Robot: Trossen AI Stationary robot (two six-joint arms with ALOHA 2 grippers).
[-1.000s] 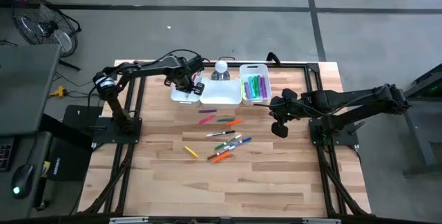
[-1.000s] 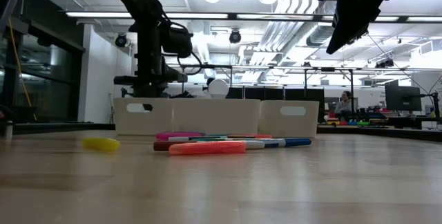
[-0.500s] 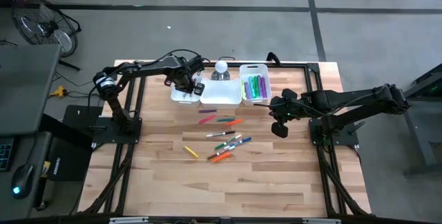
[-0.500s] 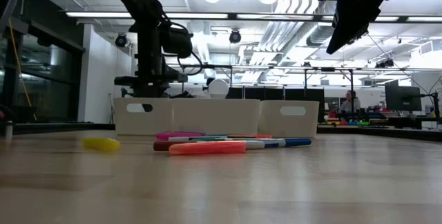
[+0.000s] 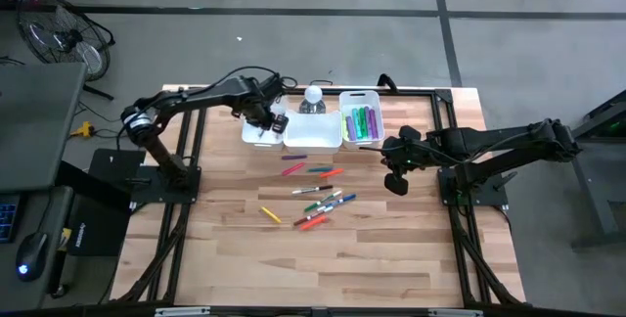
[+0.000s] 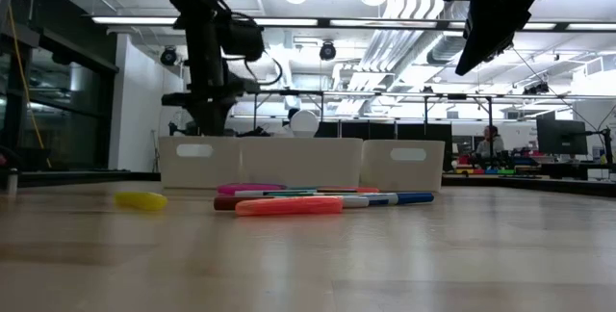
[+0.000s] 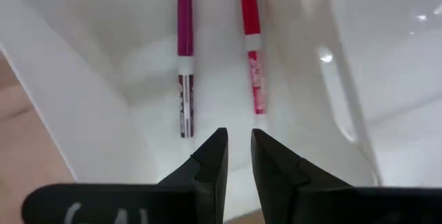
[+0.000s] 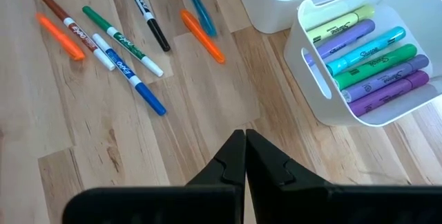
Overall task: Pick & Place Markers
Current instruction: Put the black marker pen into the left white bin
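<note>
Where left bin (image 7: pixel 83 106) crops, markers (image 7: pixel 184 58) — partial

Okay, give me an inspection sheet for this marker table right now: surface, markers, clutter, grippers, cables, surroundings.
Surface: wooden table, three white bins along the far edge.
Job's things: loose markers scattered mid-table; highlighters fill the right bin; a purple marker and a red marker lie in the left bin.
Clutter: a white ball-like object behind the bins.
Grippers: left gripper above the left bin, slightly open, empty; right gripper shut, empty, hovering right of the loose markers.
Cables: yellow cable left of the table.
Surroundings: fan on the floor; a person far behind.
</note>
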